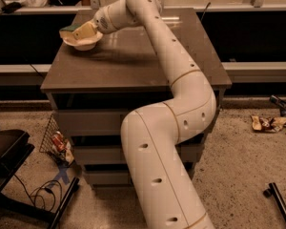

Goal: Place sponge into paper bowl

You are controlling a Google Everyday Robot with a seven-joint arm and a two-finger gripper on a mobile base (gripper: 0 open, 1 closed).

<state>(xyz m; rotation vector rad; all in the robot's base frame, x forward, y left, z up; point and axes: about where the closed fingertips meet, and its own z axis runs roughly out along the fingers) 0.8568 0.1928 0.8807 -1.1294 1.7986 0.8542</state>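
Note:
A white paper bowl [83,44] stands on the far left part of the brown table top [133,56]. The sponge [70,30], with its dark green face up, is held at the bowl's left rim, partly inside it. My gripper [83,31] reaches from the right and sits right over the bowl, its cream fingers holding the sponge. My white arm runs from the bottom of the view up over the table.
The table is a drawer cabinet. Behind it runs a shelf rail with clutter. On the floor lie a wire basket with wrappers [57,142] at the left, a black stand with cables [9,161], and litter [267,123] at the right.

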